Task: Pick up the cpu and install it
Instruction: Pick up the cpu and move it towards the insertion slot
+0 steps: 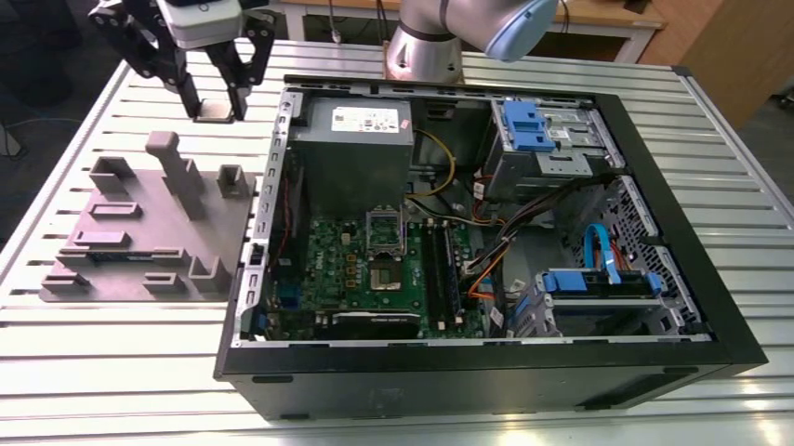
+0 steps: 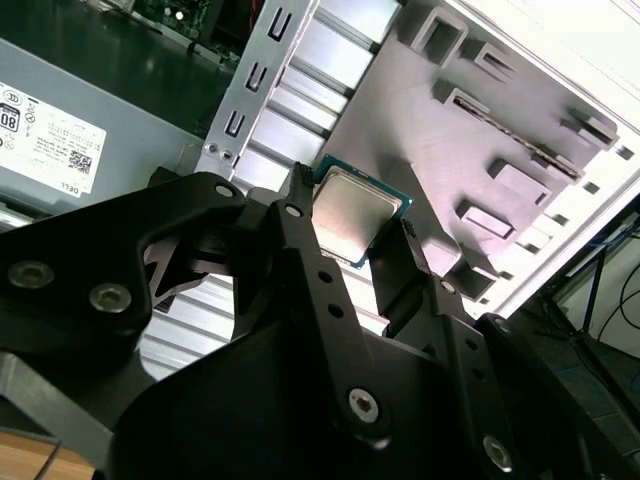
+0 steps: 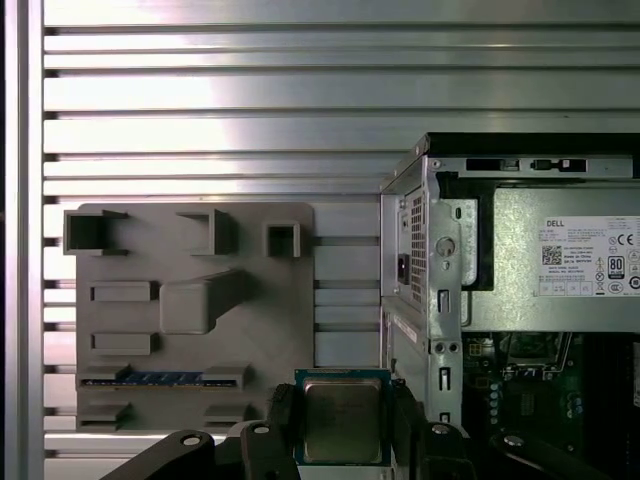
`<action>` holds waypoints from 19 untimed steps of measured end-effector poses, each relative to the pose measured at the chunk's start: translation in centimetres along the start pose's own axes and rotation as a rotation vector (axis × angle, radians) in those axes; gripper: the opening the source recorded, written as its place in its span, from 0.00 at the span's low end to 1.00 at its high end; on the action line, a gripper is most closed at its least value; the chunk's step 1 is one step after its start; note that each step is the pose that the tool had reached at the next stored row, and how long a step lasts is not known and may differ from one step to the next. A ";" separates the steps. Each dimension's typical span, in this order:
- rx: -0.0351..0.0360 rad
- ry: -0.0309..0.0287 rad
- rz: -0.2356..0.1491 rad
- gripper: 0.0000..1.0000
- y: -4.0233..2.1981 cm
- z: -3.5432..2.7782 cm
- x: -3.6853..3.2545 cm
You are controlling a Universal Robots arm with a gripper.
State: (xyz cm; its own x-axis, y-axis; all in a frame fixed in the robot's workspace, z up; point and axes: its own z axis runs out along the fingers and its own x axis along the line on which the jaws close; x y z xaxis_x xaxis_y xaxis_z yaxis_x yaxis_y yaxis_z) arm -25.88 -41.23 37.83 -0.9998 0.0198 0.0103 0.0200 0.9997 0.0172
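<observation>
The cpu [image 3: 342, 420] is a small square silver chip with a green rim, clamped by its edges between my black fingers [image 3: 283, 415]. In the second wrist view the cpu [image 2: 355, 215] sits tilted between both fingers [image 2: 300, 240], its shiny top showing. In the exterior view my gripper [image 1: 216, 104] hangs above the slatted table at the back left, shut on the cpu [image 1: 215, 111], beyond the grey fixture [image 1: 149, 232] and left of the open computer case [image 1: 694, 307]. The dark socket [image 1: 385, 271] lies on the green motherboard inside the case, its metal frame raised.
The grey fixture [image 3: 190, 300] has raised pegs and slots; a memory stick [image 3: 160, 378] lies in one slot. The case wall [image 3: 430, 300] stands close beside the gripper. Inside are the power supply [image 1: 353, 139], blue drive bays [image 1: 534, 125], cables and memory sticks [image 1: 443, 269].
</observation>
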 end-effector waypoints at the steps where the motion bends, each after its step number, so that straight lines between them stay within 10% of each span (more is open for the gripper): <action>1: -0.0001 -0.0001 0.000 0.47 0.00 0.00 -0.07; 19: 0.0000 0.0000 0.000 0.47 0.02 -0.01 -0.82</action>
State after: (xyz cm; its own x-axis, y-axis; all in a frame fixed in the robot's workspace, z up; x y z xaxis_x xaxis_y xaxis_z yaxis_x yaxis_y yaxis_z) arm -25.06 -41.23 37.83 -0.9998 0.0198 0.0103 0.0200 0.9997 0.0172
